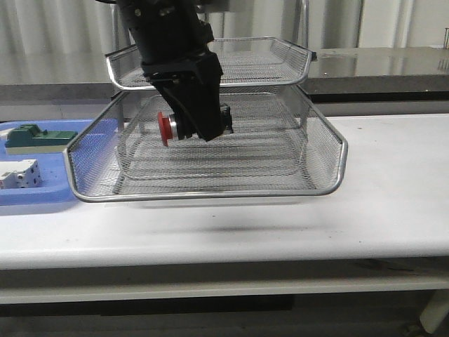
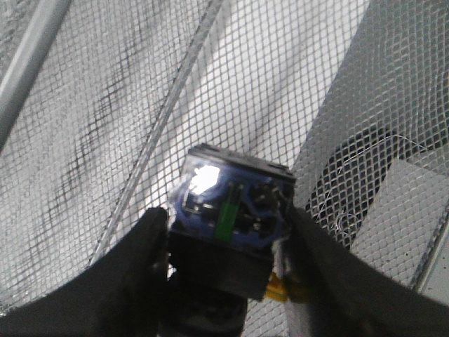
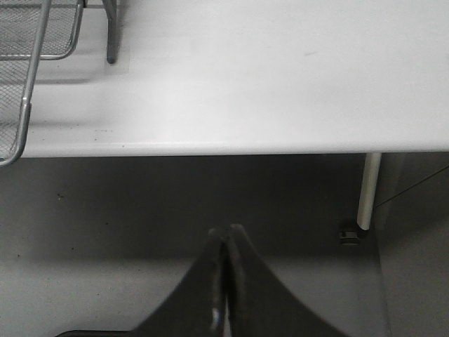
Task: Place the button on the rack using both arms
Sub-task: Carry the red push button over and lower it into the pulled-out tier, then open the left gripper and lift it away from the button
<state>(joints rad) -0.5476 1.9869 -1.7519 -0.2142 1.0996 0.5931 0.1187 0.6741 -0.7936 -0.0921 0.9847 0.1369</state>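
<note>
- The rack stands on the white table with its lower tray pulled forward, well out past the tray above; I judge this is to leave open room for an arm to reach down into it.
- The left arm comes down steeply from above, its wrist tilted so that the left gripper hangs inside the pulled-out tray, over the mesh floor.
- The right gripper is parked off the table's edge, fingers pressed together and holding nothing, pointing at the floor below.
- The button is clamped sideways between the left fingers, red cap facing the blue tray. It seems just above the mesh; I cannot tell if it touches.
</note>
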